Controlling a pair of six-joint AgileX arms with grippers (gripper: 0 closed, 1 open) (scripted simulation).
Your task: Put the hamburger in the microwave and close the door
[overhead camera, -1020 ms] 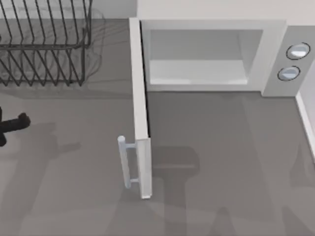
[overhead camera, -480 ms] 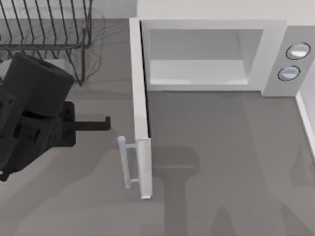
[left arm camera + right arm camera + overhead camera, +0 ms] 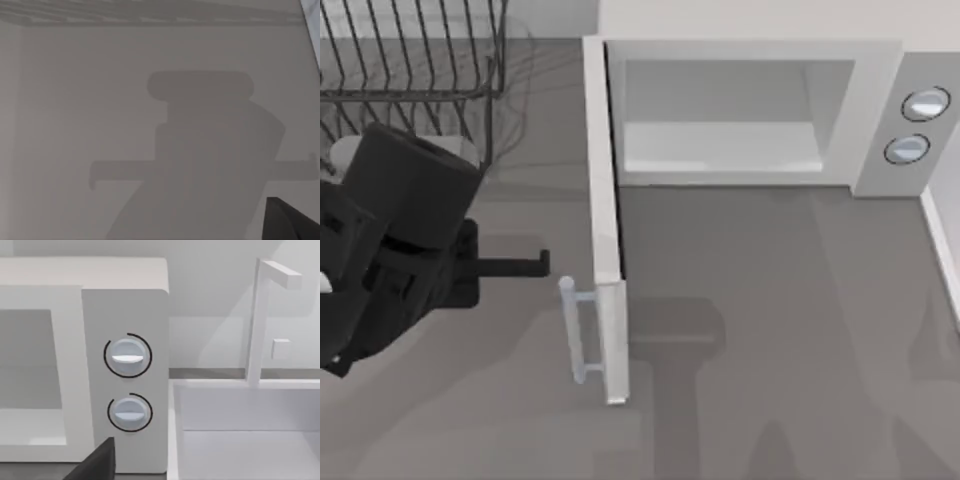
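Observation:
The microwave [image 3: 750, 50] stands at the back of the table, and what I see of its cavity is bare. The door [image 3: 604, 200] swings out toward the front, its bar handle [image 3: 576, 330] on the left face. My left gripper [image 3: 542, 264] points down, a short way left of the door and just above the handle's far end. The left wrist view looks down on grey tabletop [image 3: 75, 100] with the arm's shadow on it. A dark piece of my right gripper [image 3: 97, 462] faces the microwave's dials [image 3: 127, 356]. The hamburger is out of view.
A black wire dish rack [image 3: 410, 90] stands at the back left, behind the left arm. Right of the microwave is a white basin [image 3: 240, 410] with an upright white spout [image 3: 260, 315]; its rim [image 3: 942, 240] lines the table's right side.
The left arm has come in from the left edge and carried its gripper rightward toward the door. In the last half second it edged slightly further right and forward. The door has not moved.

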